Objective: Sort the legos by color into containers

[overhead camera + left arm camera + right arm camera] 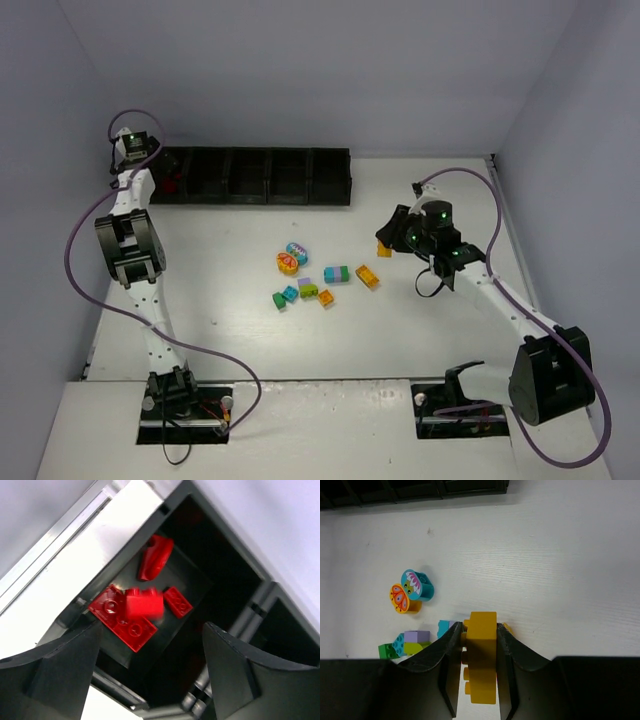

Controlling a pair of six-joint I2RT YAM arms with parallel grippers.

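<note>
Lengthwise in the right gripper's (480, 630) pinch lay an oblong orange plastic brick (482, 670); left gripper (150, 630) gaped over red bricks (125, 620) in black plastic tray (250, 610).

Top view: we record even, diffuse light from above. The table (230, 320) reads bright white, the walls (330, 70) faintly lilac. Shadows under the arms (130, 250) and the bricks (310, 275) are short and soft. The tray (250, 176) is so dark that we make out little inside it.

Left wrist view: we note one red brick (144, 603) smeared by blur; its neighbours (156, 556) look sharper. The table strip at upper left is nearly blown out. The fingers (55, 675) are dim and out of focus.

Right wrist view: we find the table grain sharp, the fingers (451, 675) flat black, the yellow brick (482, 655) well lit.
</note>
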